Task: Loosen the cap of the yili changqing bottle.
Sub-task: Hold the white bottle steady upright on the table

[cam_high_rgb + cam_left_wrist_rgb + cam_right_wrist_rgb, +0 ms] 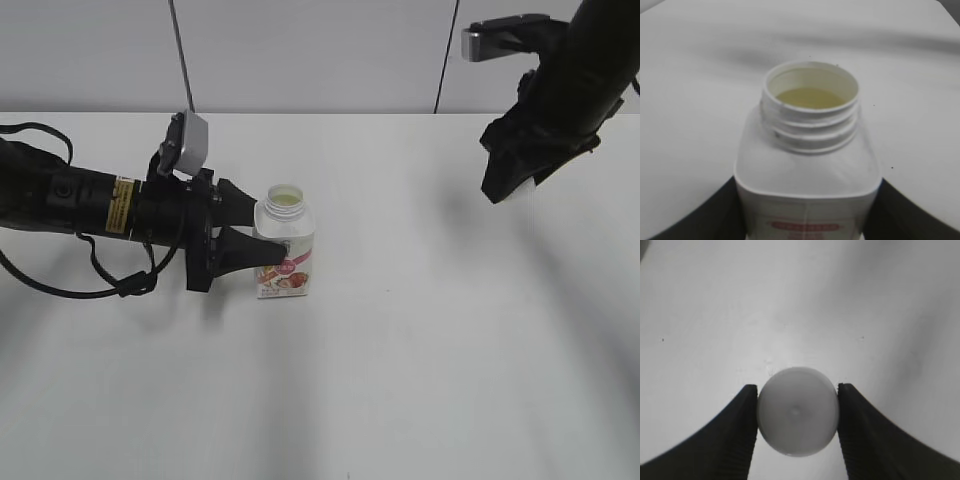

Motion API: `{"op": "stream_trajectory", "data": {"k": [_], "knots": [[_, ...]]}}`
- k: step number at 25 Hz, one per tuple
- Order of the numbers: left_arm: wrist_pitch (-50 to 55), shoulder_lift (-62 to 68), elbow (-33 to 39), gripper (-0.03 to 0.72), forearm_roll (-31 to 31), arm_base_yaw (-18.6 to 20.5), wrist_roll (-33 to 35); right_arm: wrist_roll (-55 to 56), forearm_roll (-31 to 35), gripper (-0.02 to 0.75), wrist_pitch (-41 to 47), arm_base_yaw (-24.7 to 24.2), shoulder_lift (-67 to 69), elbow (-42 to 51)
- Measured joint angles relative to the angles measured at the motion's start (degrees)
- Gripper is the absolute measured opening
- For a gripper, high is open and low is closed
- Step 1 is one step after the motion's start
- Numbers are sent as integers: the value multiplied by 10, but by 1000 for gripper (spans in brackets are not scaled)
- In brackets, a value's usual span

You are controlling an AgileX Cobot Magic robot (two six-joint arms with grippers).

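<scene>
The yili changqing bottle (pixel 287 250) is held upright just above the white table, left of centre, with its threaded neck open and pale liquid inside (pixel 810 97). My left gripper (pixel 262 236) is shut on the bottle's body, one black finger on each side (pixel 807 210). The white cap (pixel 797 411) is off the bottle. My right gripper (pixel 798 410) is shut on the cap, holding it by its rim above the bare table. In the exterior view the right gripper (pixel 522 190) hangs at the upper right, far from the bottle, with the cap showing as a white bit (pixel 524 192).
The white table (pixel 420 350) spreads all round. A pale wall with vertical seams (pixel 300 50) runs along the back edge. Black cables (pixel 100 275) trail from the left arm.
</scene>
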Motion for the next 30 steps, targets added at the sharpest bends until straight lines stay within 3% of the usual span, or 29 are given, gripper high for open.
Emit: {"op": "stream_trajectory", "data": {"k": [9, 12, 17, 27, 30], "knots": [[35, 0, 0, 394, -49, 0, 0, 14, 87, 386, -290, -1, 0, 191], [48, 0, 0, 394, -81, 0, 0, 15, 94, 386, -347, -1, 0, 218], [52, 0, 0, 394, -115, 0, 0, 15, 115, 386, -383, -1, 17, 226], [73, 0, 0, 394, -117, 0, 0, 16, 151, 390, -404, -1, 47, 228], [73, 0, 0, 394, -117, 0, 0, 16, 168, 458, -405, -1, 47, 228]]}}
